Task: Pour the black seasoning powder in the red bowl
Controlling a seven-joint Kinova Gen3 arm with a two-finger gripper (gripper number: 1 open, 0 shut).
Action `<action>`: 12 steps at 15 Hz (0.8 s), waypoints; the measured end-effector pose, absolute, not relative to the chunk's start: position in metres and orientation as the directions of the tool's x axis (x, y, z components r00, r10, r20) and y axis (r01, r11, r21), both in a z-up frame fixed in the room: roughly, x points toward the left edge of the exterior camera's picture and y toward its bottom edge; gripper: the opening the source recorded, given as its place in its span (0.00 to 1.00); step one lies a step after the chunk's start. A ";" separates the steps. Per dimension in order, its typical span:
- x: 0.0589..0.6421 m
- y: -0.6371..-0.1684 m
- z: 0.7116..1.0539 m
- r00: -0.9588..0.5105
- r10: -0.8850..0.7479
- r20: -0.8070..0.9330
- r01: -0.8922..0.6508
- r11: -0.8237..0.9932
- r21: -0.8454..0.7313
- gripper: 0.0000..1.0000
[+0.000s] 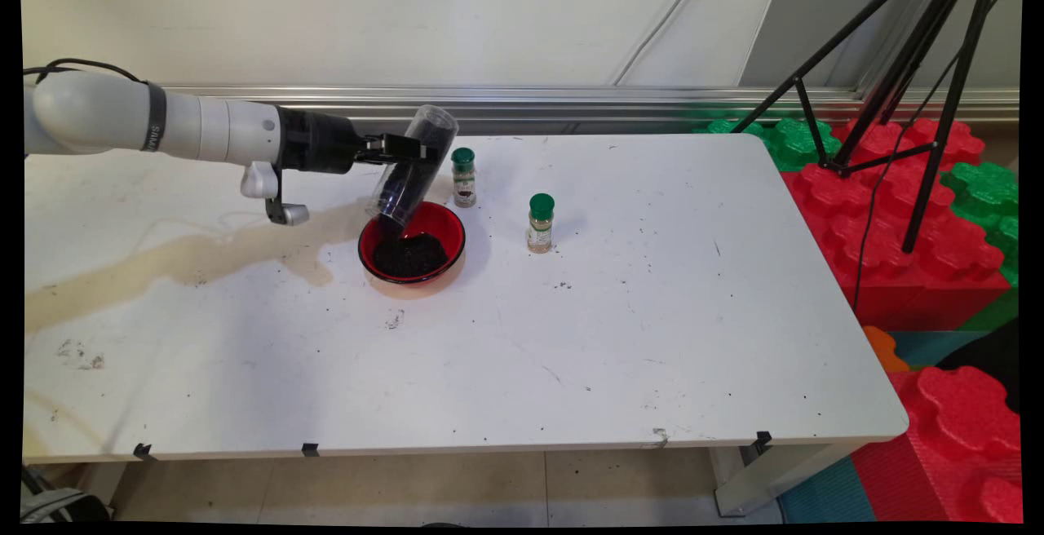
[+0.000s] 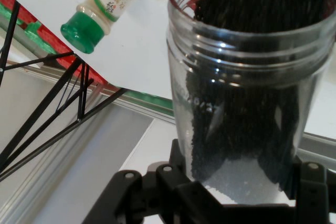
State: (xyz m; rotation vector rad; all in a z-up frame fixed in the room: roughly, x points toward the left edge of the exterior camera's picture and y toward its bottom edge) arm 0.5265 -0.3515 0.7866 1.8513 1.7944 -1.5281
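Over one red bowl (image 1: 412,251), my gripper (image 1: 412,148) clamps one tilted clear jar (image 1: 412,166) of black grains; two green-capped bottles (image 1: 464,177) stand beside on the tabletop (image 1: 652,315)

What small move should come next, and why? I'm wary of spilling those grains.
Probably hold the tilt, or tip slightly further. The gripper clamps the clear jar mouth-down over the red bowl; dark grains cling inside it, and a pile already lies in the bowl.

jar (image 1: 412,166) tilted over bowl (image 1: 412,243), shakers (image 1: 540,223) right
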 end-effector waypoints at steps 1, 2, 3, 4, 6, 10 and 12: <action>0.526 -0.351 0.787 -0.236 0.665 -0.709 0.808 -0.272 -0.523 0.00; 0.526 -0.351 0.788 -0.250 0.670 -0.699 0.803 -0.259 -0.536 0.00; 0.525 -0.350 0.789 -0.263 0.675 -0.690 0.799 -0.248 -0.547 0.00; 0.525 -0.350 0.790 -0.281 0.681 -0.677 0.794 -0.231 -0.562 0.00; 0.525 -0.349 0.792 -0.307 0.689 -0.657 0.787 -0.204 -0.582 0.00; 0.528 -0.348 0.795 -0.374 0.706 -0.602 0.766 -0.130 -0.629 0.00; 0.530 -0.348 0.796 -0.405 0.711 -0.575 0.755 -0.095 -0.648 0.00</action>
